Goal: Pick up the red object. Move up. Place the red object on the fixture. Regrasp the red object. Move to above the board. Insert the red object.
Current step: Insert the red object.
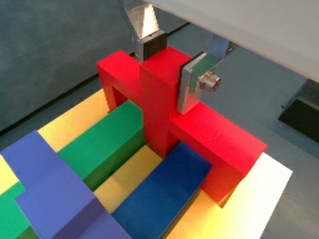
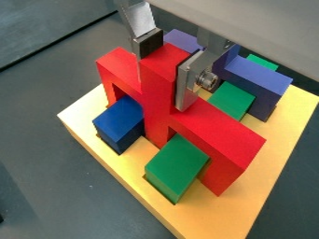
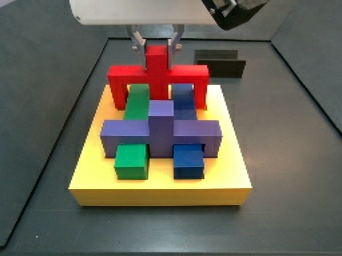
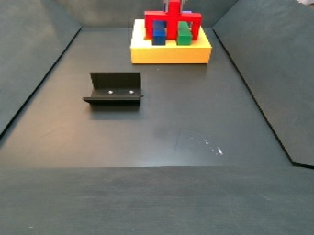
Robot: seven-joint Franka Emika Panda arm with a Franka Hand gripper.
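Note:
The red object [image 3: 158,73] stands upright at one end of the yellow board [image 3: 160,188], its legs down beside the green block [image 2: 177,166] and the blue block [image 2: 121,121]. My gripper [image 1: 173,67] is over it, fingers shut on its central stub, which shows in both wrist views [image 2: 149,103]. In a side view the gripper [image 3: 159,42] comes down from above onto the stub. The purple cross-shaped block [image 3: 160,128] sits toward the other end of the board. The black fixture [image 4: 114,89] stands on the floor away from the board, with nothing on it.
Dark walls [image 4: 50,64] enclose the grey floor on the sides. The board [image 4: 172,55] lies near one end wall. The fixture also shows beyond the board in a side view [image 3: 221,62].

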